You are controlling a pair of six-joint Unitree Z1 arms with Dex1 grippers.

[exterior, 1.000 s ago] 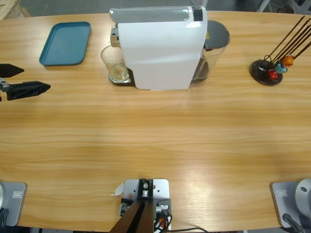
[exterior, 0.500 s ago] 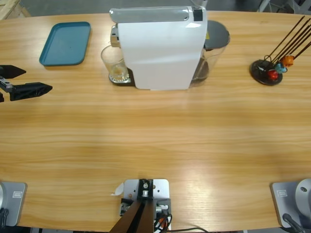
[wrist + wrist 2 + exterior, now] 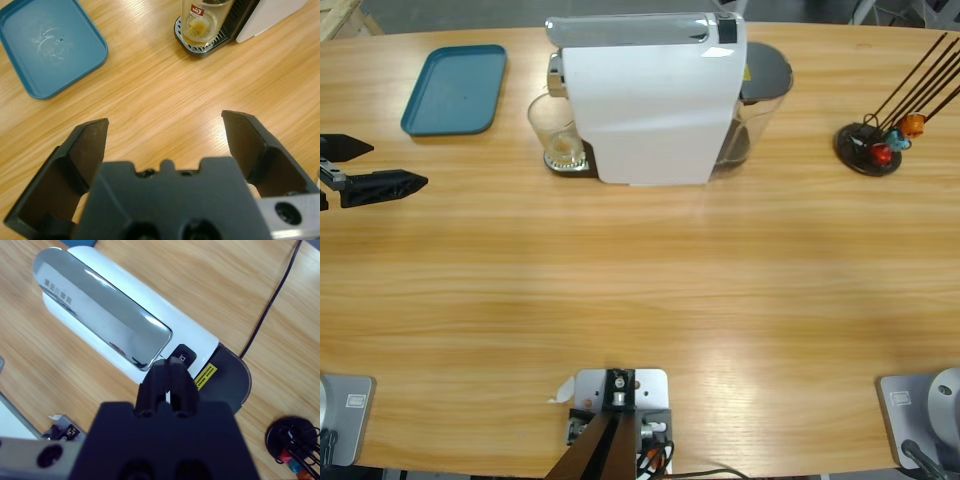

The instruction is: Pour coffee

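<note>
**Glass under the spout, both grippers holding nothing**

The long wooden table (image 3: 640, 290) fills the high view. On its far side stands the white coffee machine (image 3: 650, 95), its chrome lid (image 3: 102, 315) gleaming in the right wrist view and a dark water tank (image 3: 760, 100) touching its right end. To the far left lies the teal tray (image 3: 455, 88), flat on the wood. At the left edge, the left gripper (image 3: 355, 166) hovers over bare table, jaws spread wide, nothing between them. The right gripper (image 3: 169, 377) hangs above the machine, jaws pressed together, gripping nothing. Far right, a black capsule stand (image 3: 868, 148) with thin rods carries small orange, red and blue capsules. Smallest: the clear glass tumbler (image 3: 202, 20) sits upright on the machine's drip tray (image 3: 200, 45), under the spout, with the coffee (image 3: 196, 27) a thin brownish pool at its bottom.
</note>
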